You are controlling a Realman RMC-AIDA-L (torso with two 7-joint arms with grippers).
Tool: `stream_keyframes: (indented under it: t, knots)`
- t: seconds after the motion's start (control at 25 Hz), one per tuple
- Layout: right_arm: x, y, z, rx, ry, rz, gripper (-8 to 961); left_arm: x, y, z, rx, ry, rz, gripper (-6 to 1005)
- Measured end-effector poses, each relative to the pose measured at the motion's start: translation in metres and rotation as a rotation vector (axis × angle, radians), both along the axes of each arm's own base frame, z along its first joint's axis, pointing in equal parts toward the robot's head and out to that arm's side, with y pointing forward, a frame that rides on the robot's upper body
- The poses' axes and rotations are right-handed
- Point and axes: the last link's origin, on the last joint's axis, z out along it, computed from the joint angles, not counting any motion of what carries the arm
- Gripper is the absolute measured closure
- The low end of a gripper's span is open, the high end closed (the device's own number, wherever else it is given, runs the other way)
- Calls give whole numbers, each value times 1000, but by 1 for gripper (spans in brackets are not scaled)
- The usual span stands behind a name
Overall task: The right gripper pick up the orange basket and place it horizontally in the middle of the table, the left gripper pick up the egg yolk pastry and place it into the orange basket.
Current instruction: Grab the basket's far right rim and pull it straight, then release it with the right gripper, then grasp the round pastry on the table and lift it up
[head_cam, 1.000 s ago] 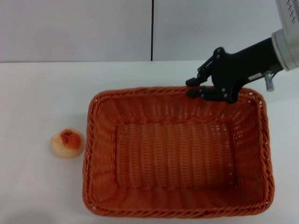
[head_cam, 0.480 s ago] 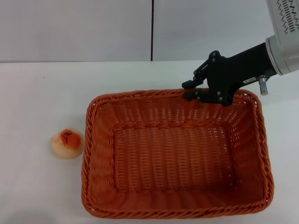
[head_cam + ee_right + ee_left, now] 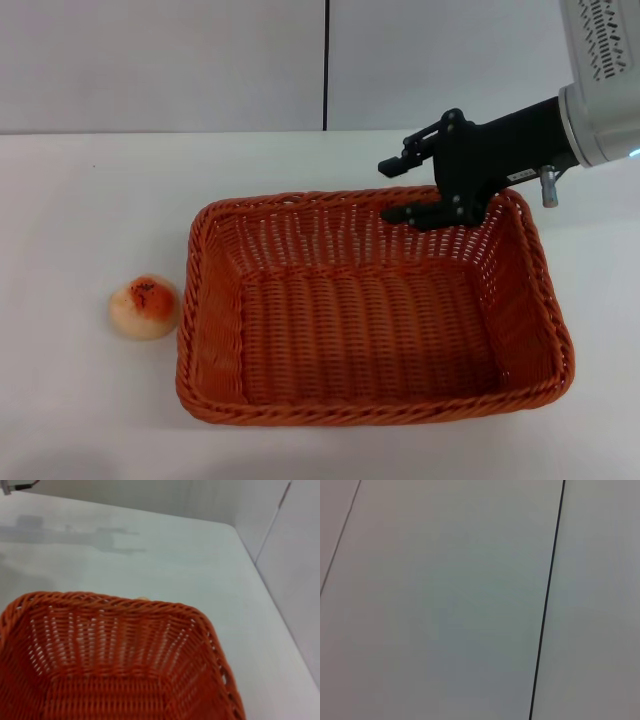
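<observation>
- The right gripper (image 3: pixel 398 190) hangs at the far rim of the orange basket (image 3: pixel 370 330), toward that rim's right end, with its two black fingers spread apart: one finger (image 3: pixel 398 165) lies above and beyond the rim, the other finger (image 3: pixel 405 213) sits just inside the far wall. It holds nothing.
- Its black arm slants up and away from the basket's far right corner into a pale grey housing with a perforated panel.
- The basket is a large rectangle of woven orange wicker, with slatted sides, a braided rim and a close-woven floor; it rests on the table (image 3: pixel 90 200), a plain white flat top.
- The egg yolk pastry (image 3: pixel 145 306), a small round pale bun with an orange-red speckled top, lies on the table just left of the basket, apart from it.
- The left gripper is out of sight; its wrist camera faces plain pale panels with a dark seam.
</observation>
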Motion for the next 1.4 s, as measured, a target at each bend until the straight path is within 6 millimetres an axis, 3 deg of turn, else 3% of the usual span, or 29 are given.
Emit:
stream_keyframes:
  t: [0.12, 0.24, 0.28, 0.32, 0.36, 0.4, 0.44, 0.56, 0.6, 0.64, 0.76, 0.8, 0.84, 0.92, 1.2, 1.4]
  knots:
    - [-1, -1, 5, 25, 43, -1, 548, 0, 1, 0, -15, 7, -8, 250]
    - [-3, -15, 31, 88, 227, -16, 475, 3, 3, 0, -96, 39, -61, 251]
    - [-3, -15, 31, 88, 227, -16, 450, 5, 5, 1, -136, 52, -88, 252]
    - [0, -28, 48, 117, 352, -41, 426, 6, 8, 2, -184, 64, -117, 252]
    - [0, -28, 48, 117, 352, -41, 426, 6, 8, 2, -184, 64, -117, 253]
    - [6, -45, 63, 143, 477, -61, 426, 8, 13, 3, -258, 79, -158, 253]
    - [6, -45, 63, 143, 477, -61, 427, 11, 19, 3, -339, 92, -198, 254]
    - [22, -74, 84, 204, 703, -60, 427, 13, 25, 3, -426, 108, -240, 255]
    - [37, -95, 95, 257, 850, -39, 427, 19, 42, -1, -583, 150, -301, 256]
    - [37, -95, 95, 257, 850, -39, 427, 21, 49, -2, -635, 163, -317, 256]
    - [59, -125, 105, 312, 988, -39, 427, 25, 66, -8, -775, 194, -339, 257]
    - [71, -139, 109, 343, 1038, -65, 427, 29, 80, -18, -880, 214, -348, 258]
    - [71, -139, 109, 343, 1038, -65, 427, 29, 80, -18, -880, 214, -348, 258]
    - [87, -159, 113, 392, 1112, -83, 427, 35, 98, -30, -964, 249, -351, 259]
    - [105, -181, 118, 419, 1197, -96, 427, 40, 124, -49, -1055, 305, -337, 262]
    - [107, -184, 119, 424, 1203, -95, 427, 35, 132, -63, -1101, 319, -287, 265]
